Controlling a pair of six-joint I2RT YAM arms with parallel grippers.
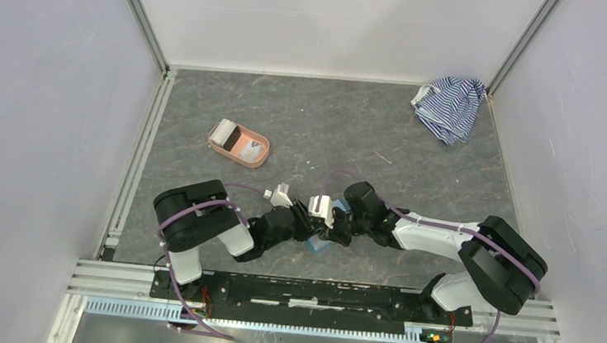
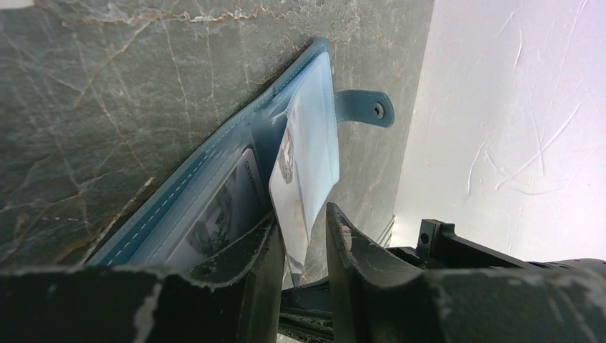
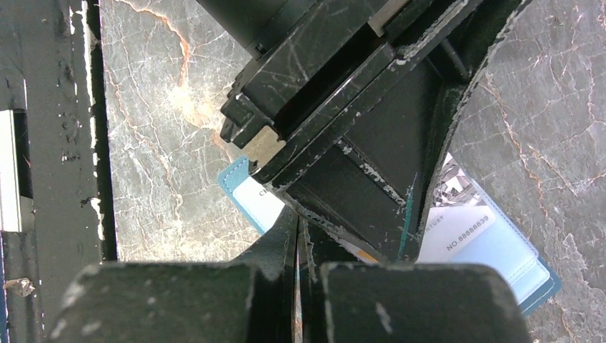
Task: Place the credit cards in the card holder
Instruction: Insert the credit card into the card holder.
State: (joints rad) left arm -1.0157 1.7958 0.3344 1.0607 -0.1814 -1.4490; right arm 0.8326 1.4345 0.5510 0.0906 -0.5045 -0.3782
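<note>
We show the left claw (image 2: 304,243) half spread about a white card (image 2: 307,150), grip not discernible, the card's far end in the open wallet (image 2: 250,136) just ahead, right claw (image 3: 298,232) pressed together beside it; a skewed push may buckle the card or shove the wallet.

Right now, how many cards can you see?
2 clearly: one card in the left gripper, a second card in a wallet pocket. A pale thing in the tray may be more.
</note>
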